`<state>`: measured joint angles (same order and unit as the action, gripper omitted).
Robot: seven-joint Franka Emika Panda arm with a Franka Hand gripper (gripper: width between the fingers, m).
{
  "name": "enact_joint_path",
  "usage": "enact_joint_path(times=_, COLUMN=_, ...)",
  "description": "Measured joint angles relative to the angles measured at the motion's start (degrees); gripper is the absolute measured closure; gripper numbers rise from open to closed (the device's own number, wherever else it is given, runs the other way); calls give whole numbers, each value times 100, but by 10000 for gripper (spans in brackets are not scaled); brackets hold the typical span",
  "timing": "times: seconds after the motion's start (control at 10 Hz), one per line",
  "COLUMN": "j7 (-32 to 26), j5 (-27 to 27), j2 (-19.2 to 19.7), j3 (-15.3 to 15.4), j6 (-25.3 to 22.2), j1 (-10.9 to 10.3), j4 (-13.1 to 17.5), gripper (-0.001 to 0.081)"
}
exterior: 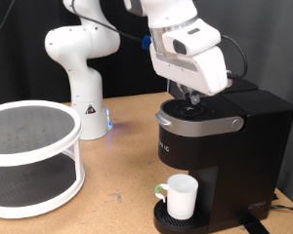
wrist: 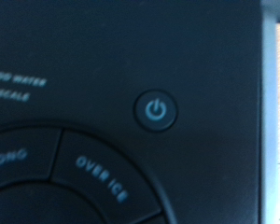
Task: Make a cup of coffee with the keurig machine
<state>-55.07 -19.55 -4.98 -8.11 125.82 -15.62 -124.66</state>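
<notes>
Wooden tabletop (exterior: 117, 146) against a black backdrop. Keurig machine (exterior: 220, 146) stands at the exterior view's right, cup (exterior: 180, 196) sitting on its drip tray (exterior: 166, 219) under the spout. Gripper (exterior: 192, 98) is down on the machine's top by the buttons; finger spread can't be told. Wrist view is filled by the black lid, lit blue power button (wrist: 156, 111), "OVER ICE" button (wrist: 103, 177). White two-tier rack (exterior: 34, 156) at the left.
</notes>
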Motion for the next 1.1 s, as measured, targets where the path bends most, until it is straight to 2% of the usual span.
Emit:
enact_joint_path(times=0.5, j7=-11, j5=-53, j2=-131, j3=80, j6=280, j1=-33, j4=-352, gripper=806)
enact_joint_path(times=1.1, j7=247, j5=-48, j2=-110, j3=102, j6=278, j1=-29, j4=-393, gripper=806)
